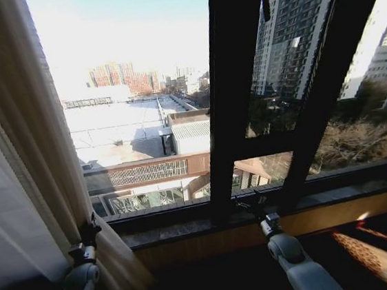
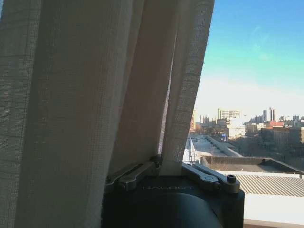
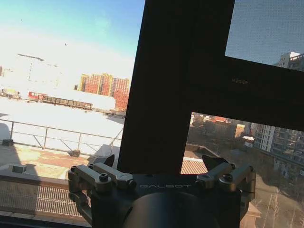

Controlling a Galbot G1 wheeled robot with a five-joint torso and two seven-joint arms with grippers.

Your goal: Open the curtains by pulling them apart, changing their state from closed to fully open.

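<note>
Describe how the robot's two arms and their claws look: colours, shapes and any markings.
Both arms have smooth, rounded light grey shells that narrow to a dark wrist. The left claw and the right claw are small and black. Seen from the wrist cameras, each claw has a black housing with the word GALBOT and grey metal linkage bars joined with dark screws.

Left gripper [image 1: 90, 232] touches the bunched curtains [image 1: 21, 149]; right gripper [image 1: 253, 203] nears the window frame [image 1: 233, 92].

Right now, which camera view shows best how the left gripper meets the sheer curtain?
The left wrist view: the sheer curtain hangs directly at the left gripper, its pleats and weave visible. The head view shows the contact small, beside the window. The right wrist view shows the window frame instead.
</note>
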